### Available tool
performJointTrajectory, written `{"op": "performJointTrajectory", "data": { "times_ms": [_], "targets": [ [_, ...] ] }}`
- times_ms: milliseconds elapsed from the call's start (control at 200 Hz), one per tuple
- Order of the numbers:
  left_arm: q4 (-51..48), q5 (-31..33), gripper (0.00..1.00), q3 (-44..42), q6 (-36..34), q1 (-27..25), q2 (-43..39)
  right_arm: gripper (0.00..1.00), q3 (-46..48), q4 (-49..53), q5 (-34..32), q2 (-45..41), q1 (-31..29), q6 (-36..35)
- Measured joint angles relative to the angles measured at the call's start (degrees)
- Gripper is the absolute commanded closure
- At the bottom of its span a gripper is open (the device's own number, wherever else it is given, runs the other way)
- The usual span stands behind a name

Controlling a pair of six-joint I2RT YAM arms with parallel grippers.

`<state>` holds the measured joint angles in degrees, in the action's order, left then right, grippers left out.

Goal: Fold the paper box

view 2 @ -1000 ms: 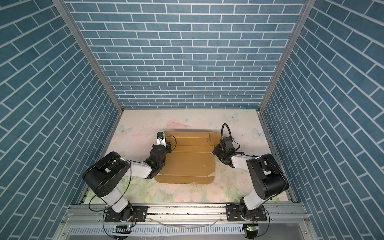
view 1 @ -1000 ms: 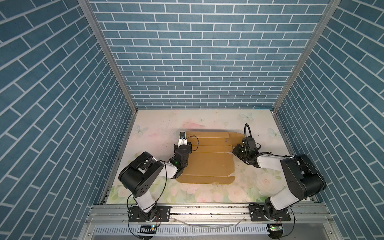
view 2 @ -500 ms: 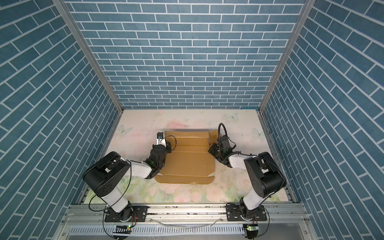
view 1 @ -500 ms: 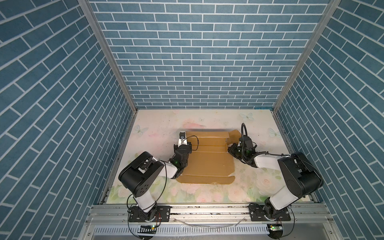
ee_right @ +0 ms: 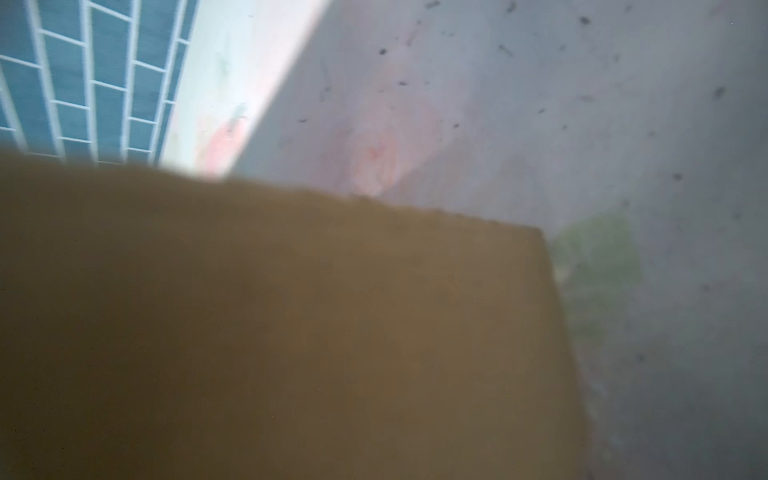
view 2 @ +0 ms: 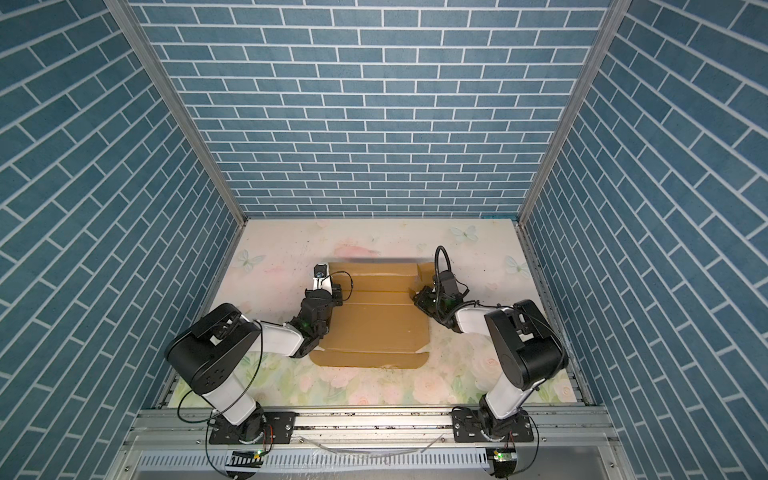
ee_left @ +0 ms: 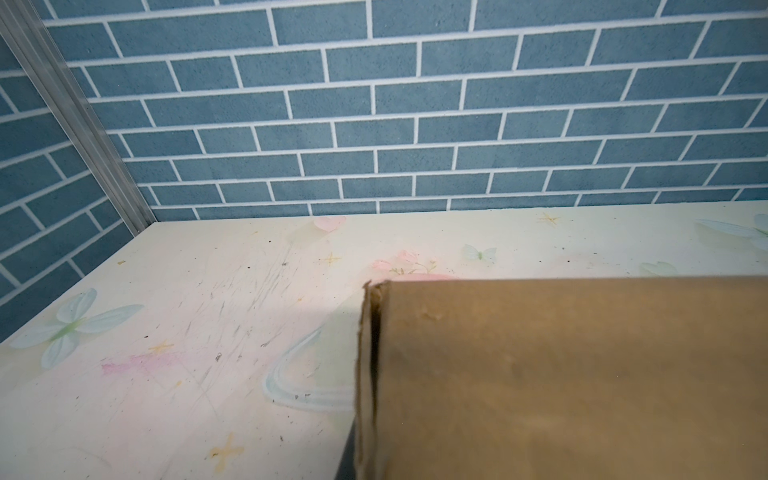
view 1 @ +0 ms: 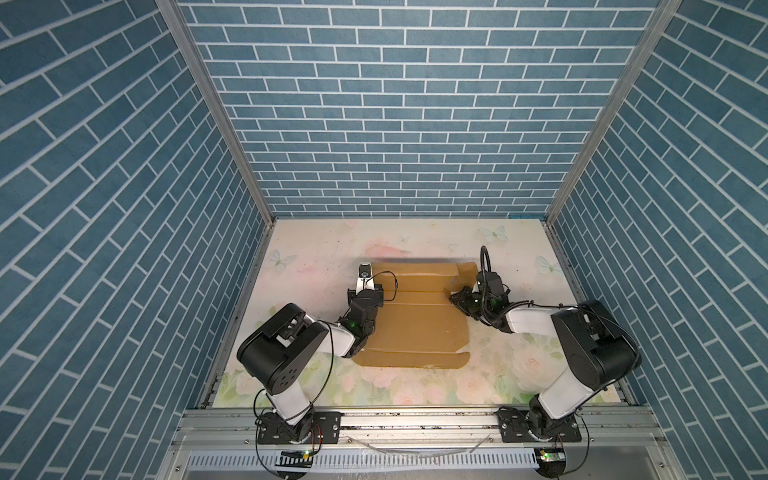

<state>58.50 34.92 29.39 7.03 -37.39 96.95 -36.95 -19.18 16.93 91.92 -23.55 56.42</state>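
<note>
The paper box [view 1: 415,320] lay mostly flat in the middle of the table [view 1: 316,257], with its far strip and a corner tab [view 1: 465,272] raised. The left gripper [view 1: 372,289] sat at the box's left edge with its jaws together, probably to steady that side. Its wrist view showed only a cardboard edge close up, so a grip could not be confirmed. The right gripper [view 1: 457,296] was at the corner tab, seemingly to tuck it inward; whether its jaws stood apart could not be told.

Box [ee_right: 291,332] blurred, edge-cropped in right wrist view, cropped in left wrist too. Left gripper [view 1: 374,286], right gripper [view 1: 455,296] in top views: jaws too small to tell.
</note>
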Motion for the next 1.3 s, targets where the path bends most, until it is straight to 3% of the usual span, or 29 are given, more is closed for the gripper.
{"op": "performJointTrajectory", "data": {
  "times_ms": [295, 400, 500, 605, 730, 995, 1140, 1300],
  "targets": [
    [-1.25, -0.83, 1.0, 0.0, -0.52, 1.07, -0.81, 0.62, -1.27, 20.63, 9.7, -18.43, 10.25, -12.76],
    [-1.46, -1.77, 1.0, 0.0, -0.94, 1.6, -0.96, 0.6, -5.35, 31.01, 11.1, -21.73, 13.07, -18.8],
    [-1.44, -2.62, 1.0, 0.04, -1.68, 1.77, -0.96, 0.49, -12.5, 39.74, 11.37, -22.88, 15.34, -24.68],
    [-1.55, -3.5, 1.0, 0.28, -2.36, 1.9, -0.94, 0.41, -20.39, 44.19, 11.61, -22.47, 16.76, -29.14],
    [-1.73, -4.39, 1.0, 0.5, -2.6, 2.08, -0.94, 0.4, -26.88, 45.46, 13.51, -18.51, 17.14, -31.71],
    [-2.47, -5.35, 1.0, 1.38, -2.73, 2.19, -0.66, 0.35, -30.05, 46.51, 16.94, -6.01, 16.72, -32.83],
    [-3.15, -5.55, 1.0, 1.64, -2.75, 2.23, -0.66, 0.38, -31.26, 49.88, 15.26, -2.97, 14.45, -35.78],
    [-3.8, -5.64, 1.0, 2.01, -2.73, 2.23, -0.68, 0.48, -32.52, 53.83, 9.05, -2.84, 10.99, -40.3]
  ]
}}
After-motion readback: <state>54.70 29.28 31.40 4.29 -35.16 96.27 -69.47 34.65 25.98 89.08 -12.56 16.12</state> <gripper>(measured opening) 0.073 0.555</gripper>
